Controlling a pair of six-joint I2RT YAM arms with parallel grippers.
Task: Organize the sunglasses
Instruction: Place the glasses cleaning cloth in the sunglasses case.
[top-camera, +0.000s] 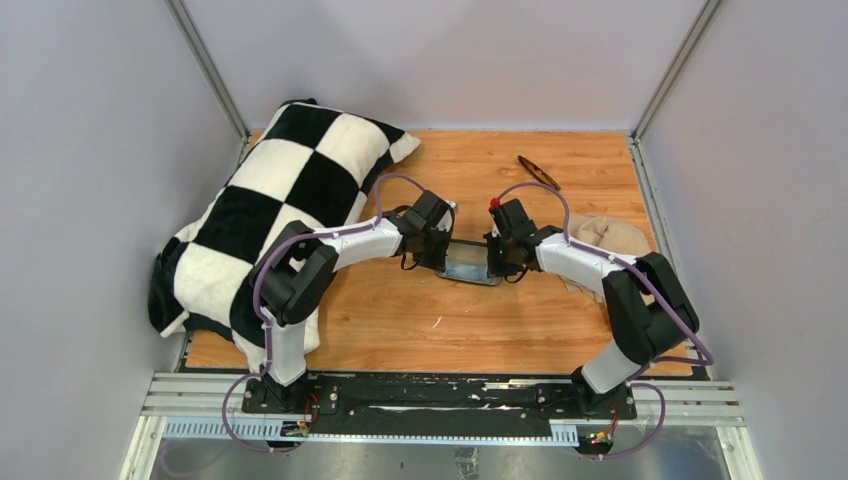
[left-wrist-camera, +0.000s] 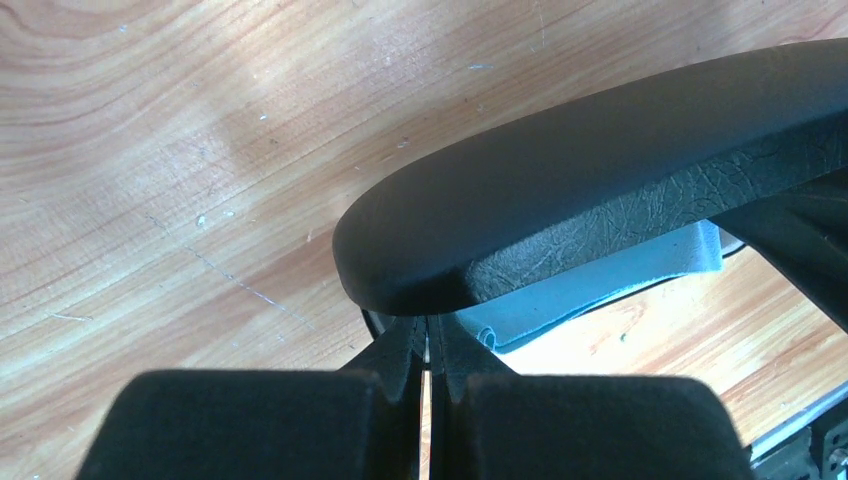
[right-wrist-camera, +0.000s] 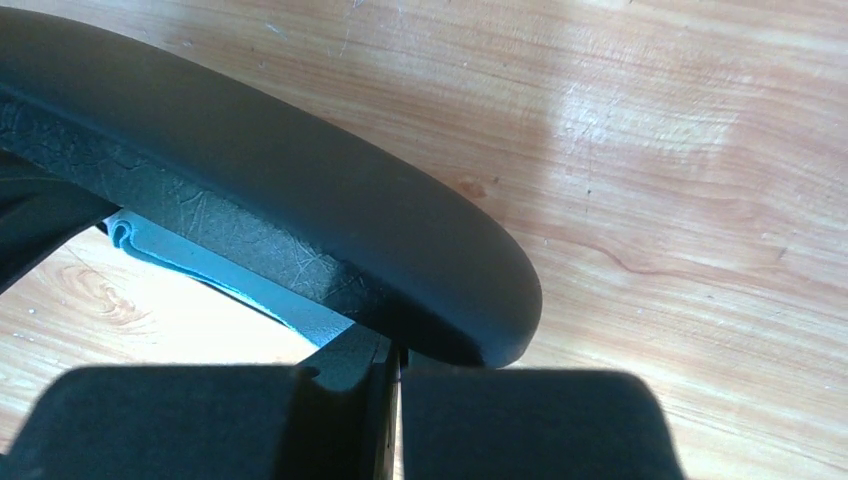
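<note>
Wood table (top-camera: 400, 320): sunglasses (top-camera: 538, 172) at the back, a little right of centre, well apart from case (top-camera: 470, 270) at centre. Left gripper (left-wrist-camera: 428, 345) and right gripper (right-wrist-camera: 393, 355) at case ends, jaws pressed near-closed. Blue cloth (left-wrist-camera: 600, 285) pokes from case.

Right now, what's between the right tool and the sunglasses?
Top view: only bare table between the right tool, shut on the case, and the sunglasses; its own wrist overlaps the near part.

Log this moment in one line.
left end effector: shut, hard case end | right end effector: shut, other end | sunglasses: lying apart, untouched
</note>
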